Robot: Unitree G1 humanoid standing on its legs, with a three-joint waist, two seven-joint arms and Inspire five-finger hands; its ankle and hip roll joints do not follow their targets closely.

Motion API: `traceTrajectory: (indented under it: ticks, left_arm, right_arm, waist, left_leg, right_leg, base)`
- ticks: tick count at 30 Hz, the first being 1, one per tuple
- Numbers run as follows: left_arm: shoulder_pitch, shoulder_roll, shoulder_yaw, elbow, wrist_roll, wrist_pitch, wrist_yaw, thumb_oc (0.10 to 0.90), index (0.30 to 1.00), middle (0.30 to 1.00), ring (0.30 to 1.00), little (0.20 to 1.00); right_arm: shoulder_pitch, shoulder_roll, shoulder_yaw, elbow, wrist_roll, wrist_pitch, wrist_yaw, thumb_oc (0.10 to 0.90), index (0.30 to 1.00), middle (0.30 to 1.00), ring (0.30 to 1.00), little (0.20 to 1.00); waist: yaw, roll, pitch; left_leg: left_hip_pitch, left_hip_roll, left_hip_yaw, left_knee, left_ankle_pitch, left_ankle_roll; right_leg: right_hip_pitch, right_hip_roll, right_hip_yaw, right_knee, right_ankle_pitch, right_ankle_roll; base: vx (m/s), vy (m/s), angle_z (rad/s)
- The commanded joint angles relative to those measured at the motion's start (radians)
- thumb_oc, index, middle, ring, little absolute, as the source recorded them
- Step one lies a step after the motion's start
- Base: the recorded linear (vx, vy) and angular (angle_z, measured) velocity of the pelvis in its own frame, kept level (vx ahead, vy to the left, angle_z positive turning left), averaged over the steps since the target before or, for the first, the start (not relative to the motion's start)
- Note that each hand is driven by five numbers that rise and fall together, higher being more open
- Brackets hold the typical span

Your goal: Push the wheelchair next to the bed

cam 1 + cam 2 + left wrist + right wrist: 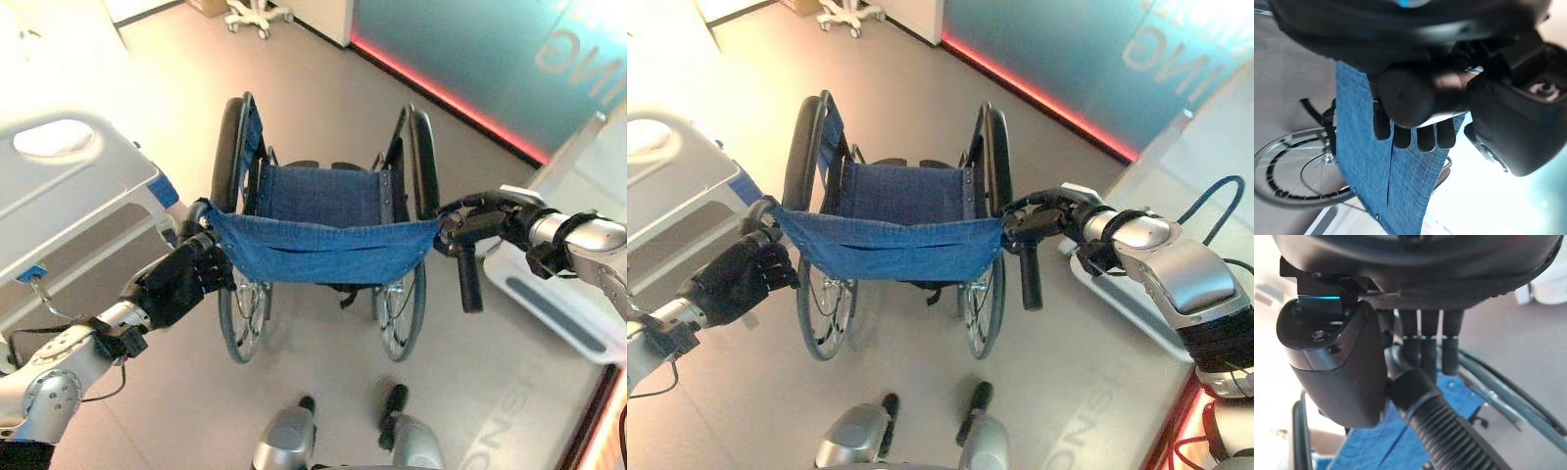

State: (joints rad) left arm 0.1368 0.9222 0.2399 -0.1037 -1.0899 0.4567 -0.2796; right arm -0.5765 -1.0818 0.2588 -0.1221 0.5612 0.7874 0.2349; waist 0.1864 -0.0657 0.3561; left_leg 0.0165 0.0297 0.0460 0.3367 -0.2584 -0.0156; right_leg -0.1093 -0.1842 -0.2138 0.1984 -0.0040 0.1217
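Each robot hand (pixel 181 284) (pixel 470 223) grips the wheelchair (pixel 323 211) beside the bed (pixel 69 186).

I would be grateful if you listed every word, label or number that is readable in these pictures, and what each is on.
Teal wall panel: large pale letters, cut off by the picture's edge; no whole word can be read.
Floor: faint large letters at the robot's right, reversed and cut off; unreadable.
Wheelchair and bed: no lettering that I can make out.
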Motion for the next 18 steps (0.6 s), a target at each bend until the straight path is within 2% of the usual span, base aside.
traceTrajectory:
  ticks: [1, 3, 4, 6, 7, 8, 10, 11, 12, 14, 15, 18]
  left_arm:
    - [-0.087, -0.020, 0.045, -0.159, -0.045, -0.119, 0.015, 0.400, 0.300, 0.300, 0.300, 0.300]
    - [-0.073, -0.036, 0.048, -0.165, -0.038, -0.117, -0.002, 0.400, 0.300, 0.300, 0.300, 0.300]
    - [-0.072, -0.042, 0.051, -0.165, -0.036, -0.110, -0.005, 0.400, 0.300, 0.300, 0.300, 0.300]
    - [-0.068, -0.047, 0.055, -0.164, -0.035, -0.105, 0.000, 0.400, 0.300, 0.300, 0.300, 0.300]
    - [-0.067, -0.046, 0.056, -0.163, -0.037, -0.106, 0.005, 0.400, 0.300, 0.300, 0.300, 0.300]
    - [-0.073, -0.037, 0.055, -0.159, -0.050, -0.106, 0.018, 0.400, 0.300, 0.300, 0.300, 0.300]
    - [-0.079, -0.041, 0.047, -0.149, -0.047, -0.112, 0.017, 0.400, 0.300, 0.300, 0.300, 0.300]
    - [-0.087, -0.058, 0.029, -0.140, -0.029, -0.117, 0.011, 0.400, 0.300, 0.300, 0.300, 0.300]
    - [-0.090, -0.069, 0.019, -0.138, -0.016, -0.120, 0.009, 0.400, 0.300, 0.300, 0.300, 0.300]
    - [-0.084, -0.095, -0.005, -0.136, 0.021, -0.135, 0.007, 0.400, 0.300, 0.300, 0.300, 0.300]
    - [-0.075, -0.105, -0.012, -0.142, 0.026, -0.143, 0.015, 0.400, 0.300, 0.300, 0.300, 0.300]
    - [-0.055, -0.104, 0.011, -0.155, 0.015, -0.137, 0.027, 0.400, 0.300, 0.300, 0.300, 0.300]
  right_arm:
    - [-0.132, -0.127, -0.024, -0.091, -0.026, -0.120, 0.031, 0.400, 0.300, 0.300, 0.300, 0.300]
    - [-0.128, -0.131, -0.022, -0.074, -0.020, -0.136, 0.025, 0.400, 0.300, 0.300, 0.300, 0.300]
    - [-0.130, -0.134, -0.022, -0.068, -0.010, -0.140, 0.025, 0.400, 0.300, 0.300, 0.300, 0.300]
    - [-0.132, -0.142, -0.022, -0.070, -0.005, -0.140, 0.036, 0.400, 0.300, 0.300, 0.300, 0.300]
    - [-0.136, -0.144, -0.017, -0.077, -0.008, -0.136, 0.040, 0.400, 0.300, 0.300, 0.300, 0.300]
    - [-0.153, -0.137, -0.001, -0.085, -0.011, -0.124, 0.031, 0.400, 0.300, 0.300, 0.300, 0.300]
    - [-0.173, -0.111, 0.018, -0.079, -0.021, -0.113, 0.015, 0.400, 0.300, 0.300, 0.300, 0.300]
    - [-0.184, -0.079, 0.032, -0.068, -0.041, -0.102, 0.002, 0.400, 0.300, 0.300, 0.300, 0.300]
    - [-0.185, -0.061, 0.036, -0.063, -0.054, -0.098, -0.002, 0.400, 0.300, 0.300, 0.300, 0.300]
    - [-0.173, -0.018, 0.048, -0.056, -0.099, -0.093, -0.003, 0.400, 0.300, 0.300, 0.300, 0.300]
    - [-0.154, 0.007, 0.054, -0.059, -0.134, -0.092, 0.006, 0.400, 0.300, 0.300, 0.300, 0.300]
    - [-0.113, 0.017, 0.048, -0.065, -0.156, -0.113, 0.014, 0.400, 0.300, 0.300, 0.300, 0.300]
  waist:
    - [-0.037, -0.042, -0.165]
    - [-0.030, -0.042, -0.162]
    - [-0.026, -0.042, -0.157]
    - [-0.018, -0.038, -0.144]
    - [-0.013, -0.032, -0.141]
    - [-0.007, -0.019, -0.140]
    - [0.000, -0.007, -0.137]
    - [0.008, 0.009, -0.136]
    - [0.012, 0.016, -0.136]
    - [0.028, 0.042, -0.135]
    - [0.042, 0.057, -0.133]
    - [0.061, 0.072, -0.136]
  left_leg:
    - [-0.076, 0.022, -0.003, 0.521, 0.229, -0.083]
    - [-0.151, -0.011, -0.014, 0.668, 0.272, -0.088]
    - [-0.185, -0.026, -0.011, 0.684, 0.268, -0.082]
    - [-0.205, -0.046, -0.004, 0.599, 0.238, -0.065]
    - [-0.196, -0.045, -0.004, 0.489, 0.234, -0.058]
    - [-0.159, -0.033, 0.012, 0.260, 0.235, -0.050]
    - [-0.127, -0.017, 0.049, 0.095, 0.249, -0.051]
    - [-0.125, 0.007, 0.091, -0.031, 0.286, -0.063]
    - [-0.137, 0.019, 0.106, -0.070, 0.310, -0.069]
    - [-0.178, 0.052, 0.131, -0.201, 0.400, -0.093]
    - [-0.197, 0.071, 0.128, -0.285, 0.473, -0.112]
    - [-0.223, 0.085, 0.134, -0.384, 0.532, -0.122]
  right_leg:
    - [0.051, 0.041, -0.062, -0.107, 0.036, -0.039]
    - [0.072, 0.058, -0.082, -0.100, 0.011, -0.075]
    - [0.080, 0.068, -0.091, -0.098, 0.005, -0.083]
    - [0.096, 0.088, -0.101, -0.099, 0.003, -0.079]
    - [0.101, 0.099, -0.101, -0.098, 0.002, -0.073]
    - [0.110, 0.121, -0.099, -0.095, -0.010, -0.065]
    - [0.137, 0.138, -0.095, -0.096, -0.029, -0.063]
    - [0.176, 0.159, -0.100, -0.101, -0.055, -0.067]
    - [0.196, 0.170, -0.102, -0.106, -0.068, -0.071]
    - [0.257, 0.205, -0.092, -0.122, -0.104, -0.082]
    - [0.299, 0.223, -0.073, -0.131, -0.128, -0.088]
    - [0.359, 0.242, -0.041, -0.124, -0.172, -0.092]
  base:
    - [0.37, -0.166, 0.08]
    - [0.33, -0.144, -0.03]
    - [0.41, -0.134, -0.12]
    - [0.35, -0.062, -0.09]
    - [0.38, 0.024, 0.23]
    - [0.38, 0.038, 0.36]
    - [0.36, 0.059, 0.50]
    - [0.39, 0.068, 0.50]
    - [0.47, 0.086, -0.03]
    - [0.52, 0.096, -0.38]
    - [0.54, 0.112, -0.26]
    - [0.53, 0.122, -0.09]
